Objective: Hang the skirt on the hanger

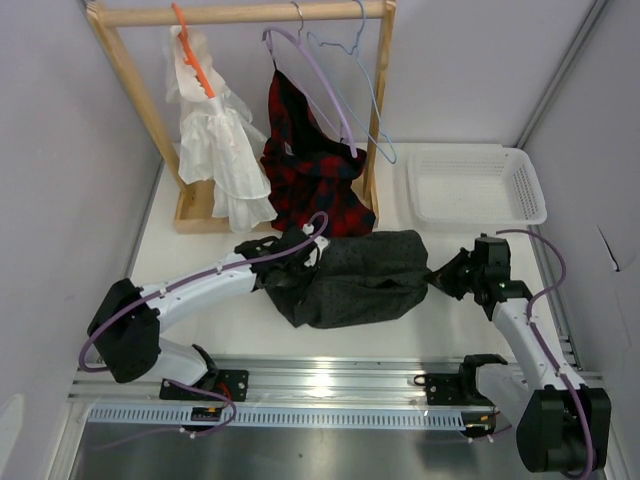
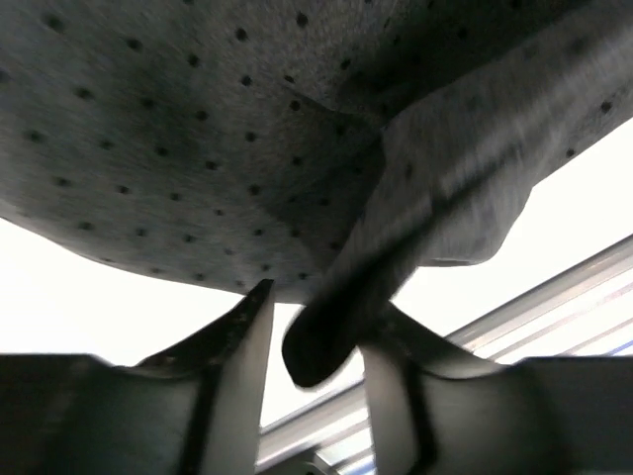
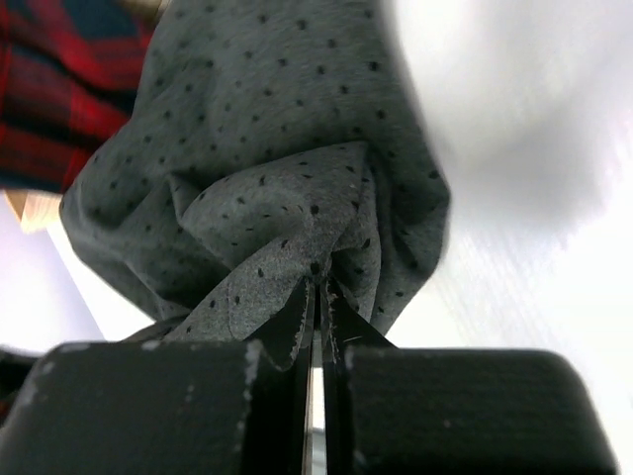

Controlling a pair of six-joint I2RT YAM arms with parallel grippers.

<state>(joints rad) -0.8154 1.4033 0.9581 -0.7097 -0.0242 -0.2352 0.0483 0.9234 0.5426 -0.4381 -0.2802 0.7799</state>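
Note:
The dark grey dotted skirt (image 1: pixel 355 275) lies crumpled on the table between my two arms. My left gripper (image 1: pixel 300 250) is at its left upper edge. In the left wrist view its jaws (image 2: pixel 326 299) stand apart, with a hanging fold of the skirt (image 2: pixel 336 327) loose between them, touching the right finger (image 2: pixel 401 376). My right gripper (image 1: pixel 447 275) is at the skirt's right edge. In the right wrist view it (image 3: pixel 315 285) is shut on a bunched pinch of the skirt (image 3: pixel 277 168). The light-blue wire hanger (image 1: pixel 362 95) hangs empty on the rack's rod.
A wooden rack (image 1: pixel 245 12) at the back holds a white frilly dress (image 1: pixel 222 150) on an orange hanger (image 1: pixel 195 55) and a red plaid garment (image 1: pixel 310 165) on a lilac hanger (image 1: pixel 315 75). A white basket (image 1: pixel 475 185) stands at the back right.

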